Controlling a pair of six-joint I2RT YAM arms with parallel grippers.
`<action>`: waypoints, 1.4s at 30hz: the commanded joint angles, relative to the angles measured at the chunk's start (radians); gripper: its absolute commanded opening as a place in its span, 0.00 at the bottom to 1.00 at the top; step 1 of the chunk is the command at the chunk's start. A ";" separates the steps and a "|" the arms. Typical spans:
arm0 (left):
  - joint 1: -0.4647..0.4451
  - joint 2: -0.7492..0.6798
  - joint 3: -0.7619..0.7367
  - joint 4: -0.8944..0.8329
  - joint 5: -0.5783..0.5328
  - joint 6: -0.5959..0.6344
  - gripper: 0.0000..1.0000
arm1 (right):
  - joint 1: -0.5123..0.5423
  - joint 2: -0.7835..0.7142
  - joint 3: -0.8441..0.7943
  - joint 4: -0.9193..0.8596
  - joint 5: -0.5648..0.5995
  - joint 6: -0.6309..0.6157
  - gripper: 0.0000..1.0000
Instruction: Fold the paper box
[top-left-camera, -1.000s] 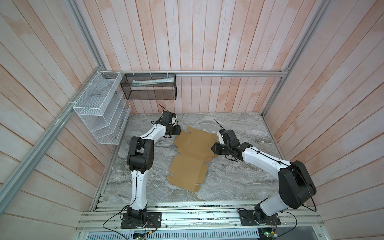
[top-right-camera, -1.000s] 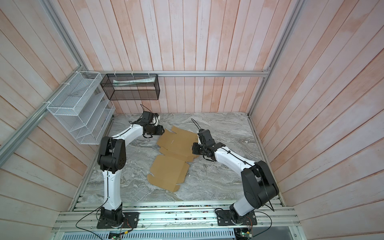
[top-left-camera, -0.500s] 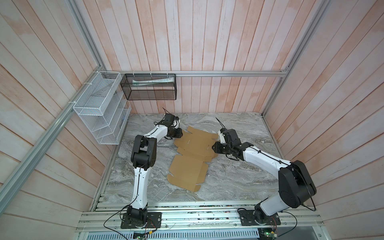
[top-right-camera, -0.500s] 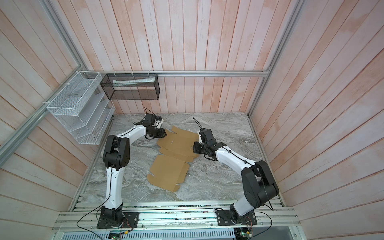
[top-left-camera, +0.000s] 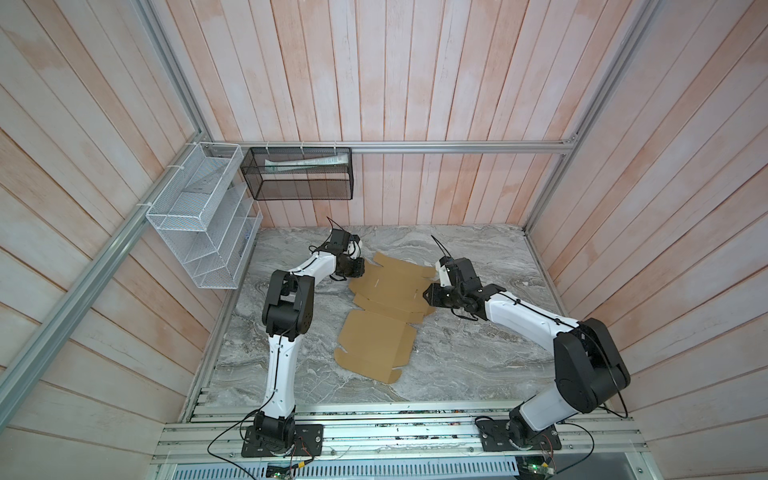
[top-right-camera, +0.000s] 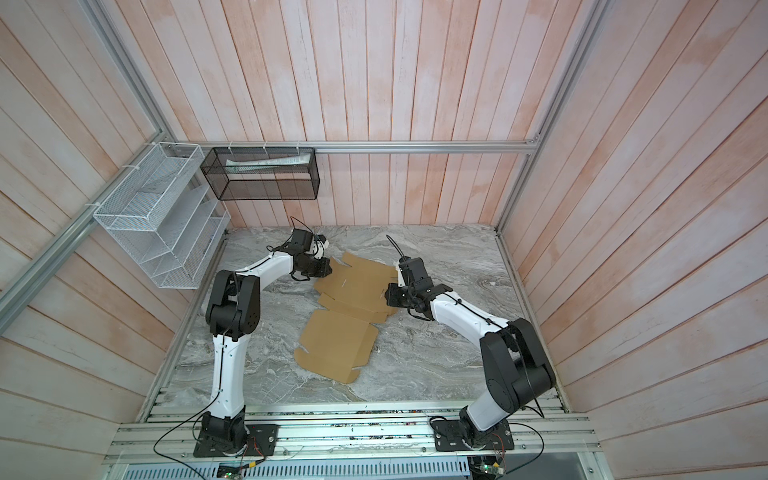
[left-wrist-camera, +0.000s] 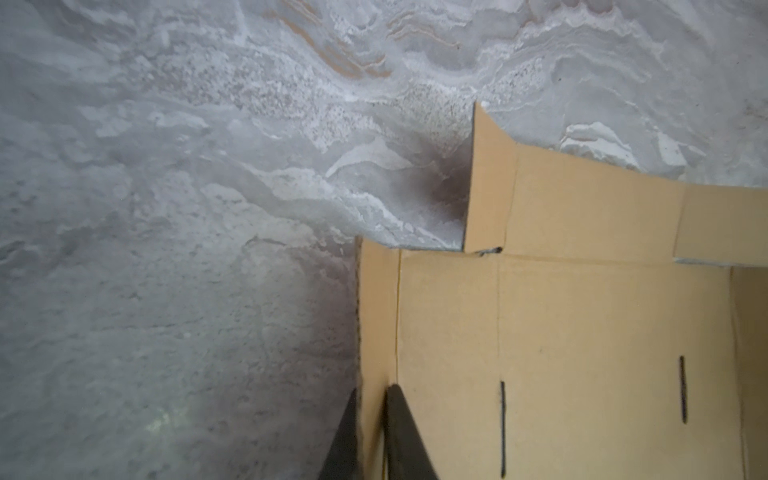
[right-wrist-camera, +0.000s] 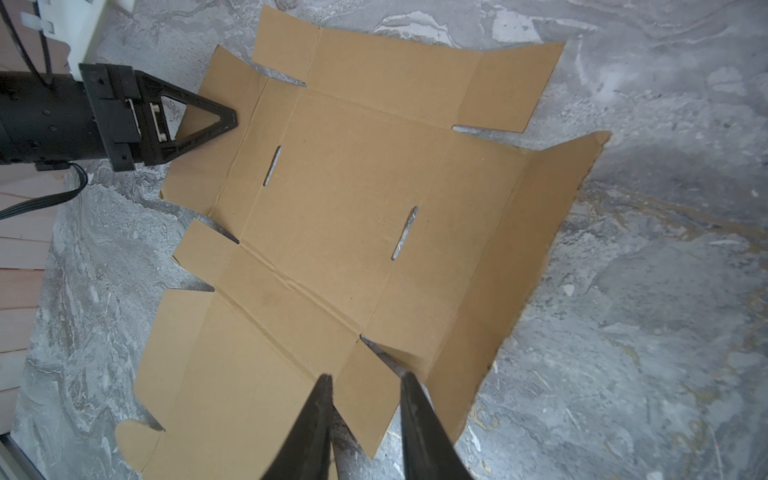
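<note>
the paper box (top-left-camera: 376, 349) lies opened out and mostly flat in the middle of the marble table (top-left-camera: 478, 353), and both top views show it the same way (top-right-camera: 338, 345): one big panel toward the near edge, the panel with two slits farther back, flaps and tabs spread around it.

over on the far left corner of the sheet, the left gripper (top-left-camera: 359, 269) comes in low. the left wrist view shows it best: the left gripper (left-wrist-camera: 372, 388) has its two dark fingers closing on the narrow edge strip (left-wrist-camera: 378, 311), one finger on each side of the cardboard. the right wrist view shows the same gripper from across the sheet (right-wrist-camera: 224, 120).

on the opposite side, the right gripper (top-left-camera: 428, 296) sits at the sheet's right edge. in its wrist view the right gripper (right-wrist-camera: 365, 376) has a narrow gap between its jaws, with the small corner tab (right-wrist-camera: 365, 403) showing between them. whether the fingertips press on the tab, that cannot be told. just beside it the long side flap (right-wrist-camera: 536, 249) tilts up off the table.
</note>
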 joint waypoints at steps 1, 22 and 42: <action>0.005 -0.044 -0.042 0.037 0.014 -0.025 0.07 | -0.012 -0.006 -0.006 0.018 -0.028 0.000 0.30; 0.044 -0.397 -0.501 0.478 -0.019 -0.232 0.00 | 0.040 -0.009 0.075 0.071 -0.082 0.267 0.33; 0.031 -0.768 -1.142 1.107 -0.197 -0.413 0.00 | 0.128 0.139 0.348 0.030 -0.036 0.712 0.54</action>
